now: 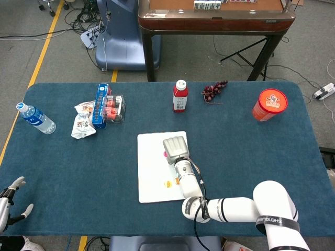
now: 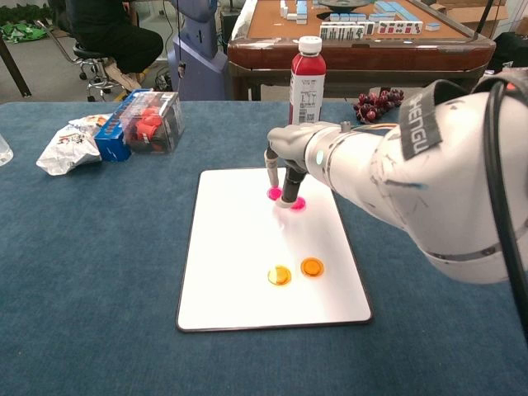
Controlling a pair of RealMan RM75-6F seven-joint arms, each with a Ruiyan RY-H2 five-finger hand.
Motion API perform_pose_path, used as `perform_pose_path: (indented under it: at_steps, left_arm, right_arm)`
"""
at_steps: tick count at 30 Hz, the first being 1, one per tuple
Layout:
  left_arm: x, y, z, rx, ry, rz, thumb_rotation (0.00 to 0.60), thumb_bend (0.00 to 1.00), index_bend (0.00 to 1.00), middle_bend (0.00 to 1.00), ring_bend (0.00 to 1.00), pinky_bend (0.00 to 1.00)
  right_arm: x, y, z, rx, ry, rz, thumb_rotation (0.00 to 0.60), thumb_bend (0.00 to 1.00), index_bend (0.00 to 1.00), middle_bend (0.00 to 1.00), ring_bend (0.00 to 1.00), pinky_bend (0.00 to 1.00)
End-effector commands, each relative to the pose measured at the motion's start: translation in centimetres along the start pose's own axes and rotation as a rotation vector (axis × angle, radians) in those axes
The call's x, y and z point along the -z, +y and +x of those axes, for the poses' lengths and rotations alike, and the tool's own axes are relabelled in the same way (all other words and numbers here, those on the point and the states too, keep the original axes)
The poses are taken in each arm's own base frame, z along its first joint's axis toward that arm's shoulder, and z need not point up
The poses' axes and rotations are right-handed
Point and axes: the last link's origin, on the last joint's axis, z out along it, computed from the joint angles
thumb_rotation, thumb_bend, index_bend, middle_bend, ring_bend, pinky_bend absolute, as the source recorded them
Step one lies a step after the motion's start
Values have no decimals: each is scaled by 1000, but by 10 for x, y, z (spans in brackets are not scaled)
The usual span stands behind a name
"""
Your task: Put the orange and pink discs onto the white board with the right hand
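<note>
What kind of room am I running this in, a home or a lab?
Probably a lab or test space, not a home: yellow floor tape, loose cables on grey carpet, and a mahjong table behind the blue-clothed work table.
</note>
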Motion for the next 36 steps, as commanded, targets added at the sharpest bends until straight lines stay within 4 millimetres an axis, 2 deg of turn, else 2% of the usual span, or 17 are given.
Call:
perform_pose_path:
  at_steps: [1, 17, 25, 28, 32, 36]
  left_arm:
    - [0, 0, -1, 1, -1, 1, 600, 286, 142, 243, 260, 506]
    - [4, -5, -5, -8, -21, 13, 600, 286, 142, 243, 260, 506]
    - [5, -6, -7, -10, -25, 15, 600, 286, 142, 243, 260, 506]
    - [5, -6, -8, -15, -30, 12, 600, 286, 142, 243, 260, 506]
    - [5, -5, -8, -20, -33, 10, 600, 286, 142, 243, 260, 506]
    - [5, -5, -8, -19, -35, 13, 600, 287, 142, 243, 260, 506]
  right_arm:
    - [0, -1, -1, 5, 0, 0, 600, 317, 491, 1000, 1000, 1000]
    - [-9, -19, -4, 0, -8, 10, 600, 298, 491, 1000, 1000, 1000]
    - [-11, -14, -4, -2, 0, -7, 600, 258, 457, 1000, 1000, 1000]
    - [-11, -12, -4, -2, 3, -15, 600, 209, 422, 1000, 1000, 1000]
    - [-12, -11, -5, -12, 11, -14, 600, 45, 293, 1000, 1000, 1000]
    - [-12, -12, -6, -25, 17, -2, 600, 0, 235, 1000, 1000, 1000]
